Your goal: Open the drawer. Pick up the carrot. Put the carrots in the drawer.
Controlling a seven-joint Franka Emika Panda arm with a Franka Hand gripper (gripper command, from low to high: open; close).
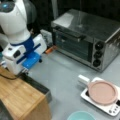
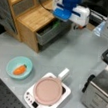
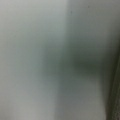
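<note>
- the carrot (image 2: 20, 69) looks like a smooth little toy one, so probably light, stiff and a bit slippery; I'd guess pinching across the fat middle is the safest hold, not the tapered tip or the green end
- it's lying on its side in a teal bowl (image 2: 19, 67), well apart from the gripper (image 2: 74, 25), way off toward a front view's bottom left from where the tool hangs
- the bowl's sloped sides could make it roll or slide when touched, that's my worry anyway
- the gripper sits right at the drawer (image 2: 49, 32), just over its far end next to the bamboo-topped cabinet (image 2: 34, 17); in a front view it's down by the drawer's edge (image 1: 37, 86) too
- drawer is already pulled out, something green showing inside, no carrot in it
- the fingers are spread wide open under the blue-and-white hand body, though the wrist view is just a grey blur
- nothing seems to be held
- toaster oven (image 1: 85, 40) and the pan (image 2: 47, 90) on the hotplate are well clear of the tool
</note>
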